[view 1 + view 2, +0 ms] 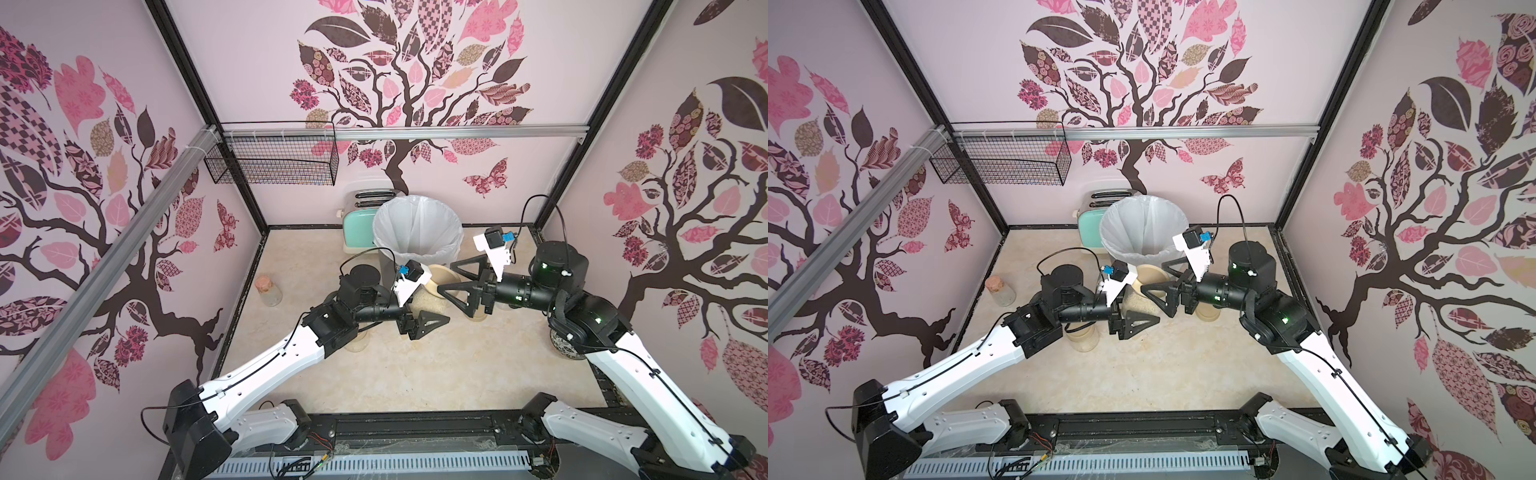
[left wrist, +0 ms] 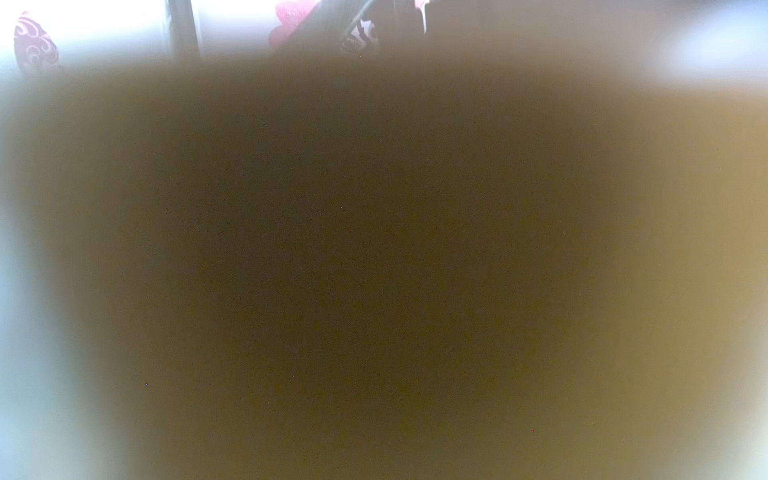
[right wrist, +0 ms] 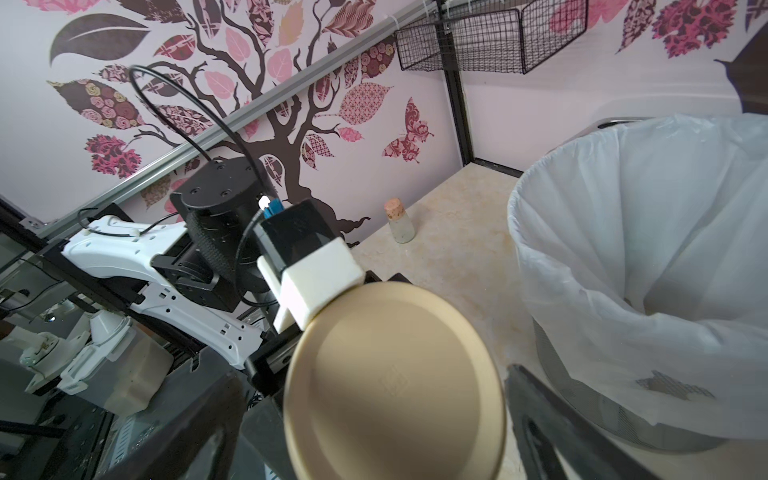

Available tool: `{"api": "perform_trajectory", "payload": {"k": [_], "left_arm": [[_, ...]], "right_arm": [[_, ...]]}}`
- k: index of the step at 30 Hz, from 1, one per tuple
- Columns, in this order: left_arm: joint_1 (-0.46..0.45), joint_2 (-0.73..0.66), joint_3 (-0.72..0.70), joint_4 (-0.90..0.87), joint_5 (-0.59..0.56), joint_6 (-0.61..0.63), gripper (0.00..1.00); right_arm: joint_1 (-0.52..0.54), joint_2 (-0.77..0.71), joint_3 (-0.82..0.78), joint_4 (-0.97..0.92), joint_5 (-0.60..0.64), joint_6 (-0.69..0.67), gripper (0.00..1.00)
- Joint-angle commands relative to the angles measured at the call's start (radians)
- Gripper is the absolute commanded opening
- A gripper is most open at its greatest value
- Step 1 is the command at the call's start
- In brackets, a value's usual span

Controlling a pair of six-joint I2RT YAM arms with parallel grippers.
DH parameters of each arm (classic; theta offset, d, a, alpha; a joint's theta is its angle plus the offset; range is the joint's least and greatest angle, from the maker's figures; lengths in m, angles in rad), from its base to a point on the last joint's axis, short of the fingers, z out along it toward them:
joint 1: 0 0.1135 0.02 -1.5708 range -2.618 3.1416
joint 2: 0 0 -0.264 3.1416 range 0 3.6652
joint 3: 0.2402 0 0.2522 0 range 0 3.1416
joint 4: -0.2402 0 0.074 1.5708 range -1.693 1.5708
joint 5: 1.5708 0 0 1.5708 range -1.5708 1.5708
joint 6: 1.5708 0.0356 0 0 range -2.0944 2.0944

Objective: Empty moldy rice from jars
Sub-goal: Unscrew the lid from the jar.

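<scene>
Lid (image 3: 395, 382) of the jar (image 1: 427, 296) fills the gap between the right gripper's (image 1: 444, 276) wide-apart fingers (image 1: 465, 301), contact unclear; left gripper (image 1: 1140, 306) clamps that jar, rice (image 1: 1144, 299) inside, tipped sideways above the table (image 1: 374, 374), just before the bin (image 1: 417, 232). Left wrist view: brown blur.

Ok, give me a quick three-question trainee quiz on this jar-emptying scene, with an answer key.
1. True or false: the jar held by the left end effector has its lid on.
2. What sits partly hidden behind the bin? A) toaster B) corked bottle C) wire basket
3. Fill in: the right end effector is ___, its jaws either side of the lid.
Key: 1 true; 2 A; 3 open.
</scene>
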Motion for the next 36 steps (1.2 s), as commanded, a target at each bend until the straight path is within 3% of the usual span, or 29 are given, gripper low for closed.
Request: {"api": "perform_trajectory", "payload": {"k": [1, 26, 30, 36], "left_arm": [[0.001, -0.026, 0.049, 0.123, 0.009, 0.006, 0.63], [0.007, -0.052, 0.036, 0.105, -0.004, 0.014, 0.63], [0.007, -0.05, 0.037, 0.105, -0.005, 0.016, 0.63], [0.009, -0.048, 0.034, 0.109, -0.005, 0.016, 0.63]], "right_arm": [[0.006, -0.011, 0.005, -0.081, 0.091, -0.043, 1.0], [-0.009, -0.052, -0.025, -0.204, 0.351, -0.096, 0.99], [-0.032, -0.067, -0.008, -0.21, 0.306, -0.101, 1.0], [-0.041, -0.08, -0.001, -0.171, 0.077, -0.071, 0.99]]}}
